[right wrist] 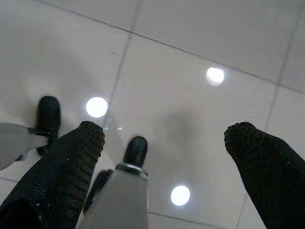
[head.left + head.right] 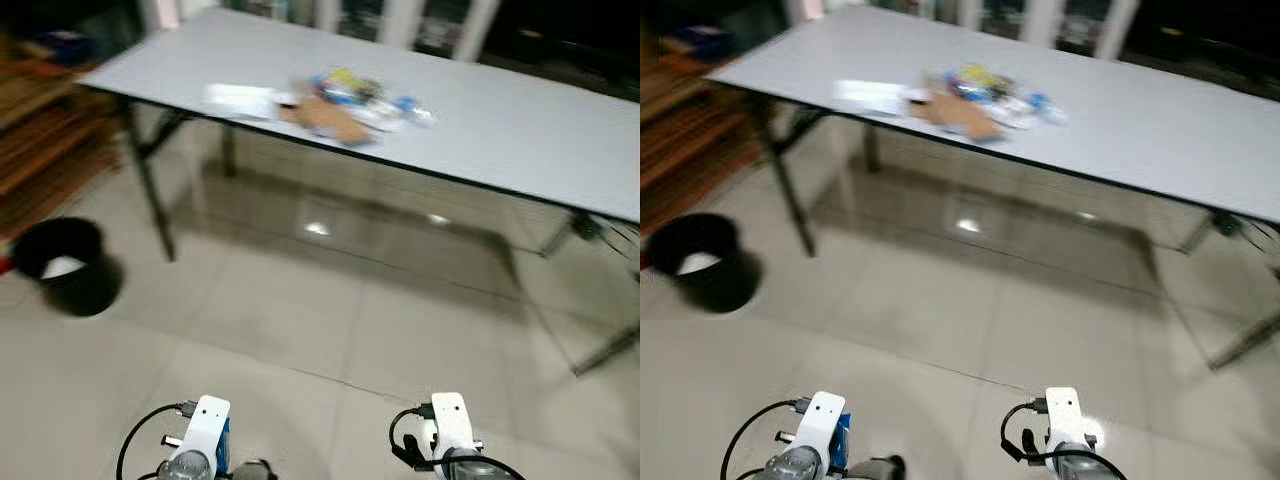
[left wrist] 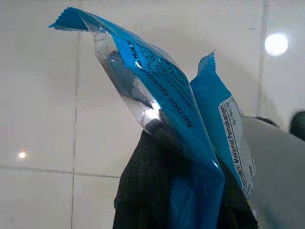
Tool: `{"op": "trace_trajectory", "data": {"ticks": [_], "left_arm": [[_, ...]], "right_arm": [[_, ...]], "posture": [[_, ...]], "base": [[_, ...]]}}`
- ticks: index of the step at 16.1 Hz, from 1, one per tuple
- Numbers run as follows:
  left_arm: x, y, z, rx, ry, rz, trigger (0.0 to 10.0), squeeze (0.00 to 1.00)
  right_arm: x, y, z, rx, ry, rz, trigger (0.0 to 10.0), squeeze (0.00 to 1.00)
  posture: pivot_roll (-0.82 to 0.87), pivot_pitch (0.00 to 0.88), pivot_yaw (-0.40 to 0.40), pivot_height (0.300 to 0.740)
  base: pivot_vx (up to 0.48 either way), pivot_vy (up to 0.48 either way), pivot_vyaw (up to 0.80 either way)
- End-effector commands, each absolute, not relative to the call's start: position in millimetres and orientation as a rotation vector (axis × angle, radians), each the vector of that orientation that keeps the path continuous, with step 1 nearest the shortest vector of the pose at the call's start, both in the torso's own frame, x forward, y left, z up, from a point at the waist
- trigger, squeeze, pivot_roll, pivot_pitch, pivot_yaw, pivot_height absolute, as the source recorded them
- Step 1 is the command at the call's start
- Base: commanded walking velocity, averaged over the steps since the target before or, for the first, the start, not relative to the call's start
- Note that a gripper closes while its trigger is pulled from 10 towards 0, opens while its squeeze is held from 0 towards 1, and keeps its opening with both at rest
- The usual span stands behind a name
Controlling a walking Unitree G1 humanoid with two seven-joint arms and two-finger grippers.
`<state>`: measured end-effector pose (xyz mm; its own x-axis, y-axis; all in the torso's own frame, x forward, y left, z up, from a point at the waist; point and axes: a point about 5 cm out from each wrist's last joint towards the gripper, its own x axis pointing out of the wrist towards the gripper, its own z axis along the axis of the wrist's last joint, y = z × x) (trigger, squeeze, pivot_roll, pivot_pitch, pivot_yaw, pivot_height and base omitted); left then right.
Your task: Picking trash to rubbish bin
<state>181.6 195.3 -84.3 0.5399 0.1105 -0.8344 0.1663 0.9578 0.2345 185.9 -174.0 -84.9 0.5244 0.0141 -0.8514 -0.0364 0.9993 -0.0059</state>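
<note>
Left jaws clamp a blue wrapper (image 3: 190,143); right jaws stand wide apart over floor.

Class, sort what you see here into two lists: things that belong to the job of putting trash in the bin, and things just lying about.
Belonging to the job:
- blue wrapper, pinched in the left gripper
- black rubbish bin on the floor
- heap of trash on the table
- right gripper, open

Just lying about:
- grey folding table
- wooden shelving to the robot's left
</note>
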Motion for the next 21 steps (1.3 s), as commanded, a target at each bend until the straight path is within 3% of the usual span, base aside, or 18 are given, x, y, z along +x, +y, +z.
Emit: {"op": "trace_trajectory", "data": {"ticks": [1, 15, 21], "left_arm": [[177.2, 195.1, -86.4, 0.328, 1.017, -0.040, 10.0, 0.00], [174.9, 197.1, -86.9, 0.321, 1.008, -0.033, 10.0, 0.00], [182.3, 201.8, -82.3, 0.296, 0.973, 0.011, 10.0, 0.00]], "right_arm": [[182.7, -176.5, -86.5, -0.034, 1.033, 0.020, 10.0, 0.00], [184.1, -174.0, -85.8, -0.022, 1.017, 0.025, 10.0, 0.00], [188.5, -170.9, -83.6, 0.065, 0.984, 0.004, 10.0, 0.00]], "posture": [[-0.05, 0.050, -0.102, 0.740], [-0.05, 0.042, -0.098, 0.740], [-0.05, 0.052, -0.097, 0.740]], "base": [[0.000, 0.000, 0.80], [0.000, 0.000, 0.80], [0.000, 0.000, 0.00]]}}
